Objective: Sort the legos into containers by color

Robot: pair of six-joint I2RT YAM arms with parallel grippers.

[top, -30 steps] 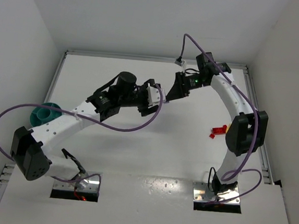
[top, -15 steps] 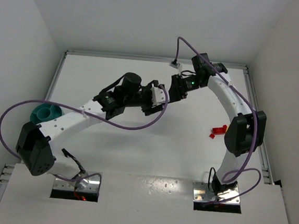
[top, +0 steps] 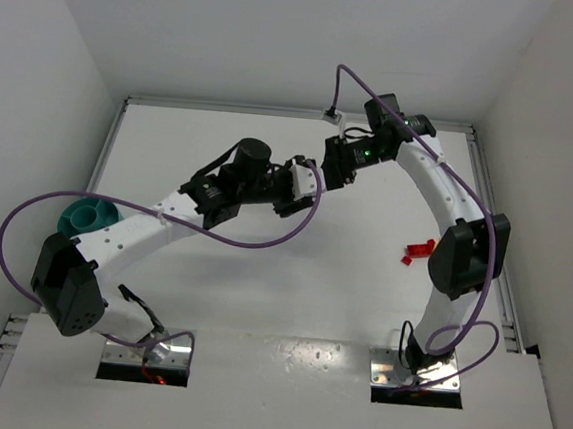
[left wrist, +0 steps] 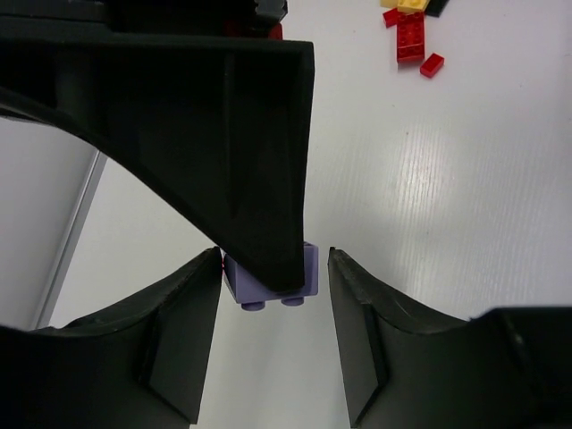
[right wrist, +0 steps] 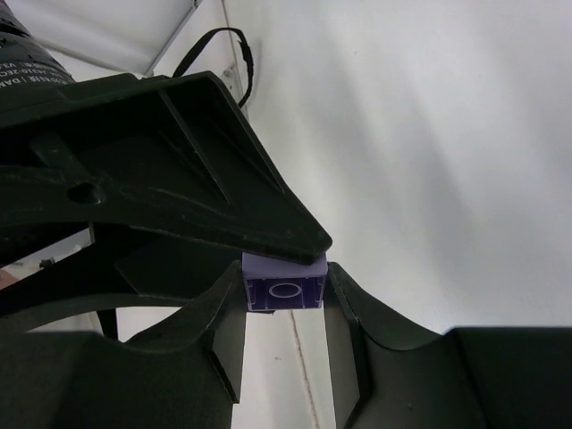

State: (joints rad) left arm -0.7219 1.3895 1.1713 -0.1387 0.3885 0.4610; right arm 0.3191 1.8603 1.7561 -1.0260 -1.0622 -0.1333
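Note:
My right gripper [right wrist: 284, 277] is shut on a pale purple lego [right wrist: 284, 290] and holds it in the air over the far middle of the table. My left gripper [left wrist: 275, 268] is open, its jaws on either side of the same purple lego [left wrist: 240, 285]; the left finger touches it and the right finger stands apart. In the top view the two grippers meet, left [top: 313, 180] against right [top: 327, 168]. Red legos [top: 419, 250] lie at the right; they also show in the left wrist view [left wrist: 411, 45] with a yellow one [left wrist: 404, 4]. The teal bowl [top: 83, 217] stands at the left.
White walls close in the table on the left, back and right. Purple cables loop from both arms, one [top: 264, 243] hanging over the table's middle. The silver base plates [top: 145, 358] sit at the near edge.
My left arm has barely moved. My right gripper has stayed in place with the purple lego, and the two grippers now meet around it.

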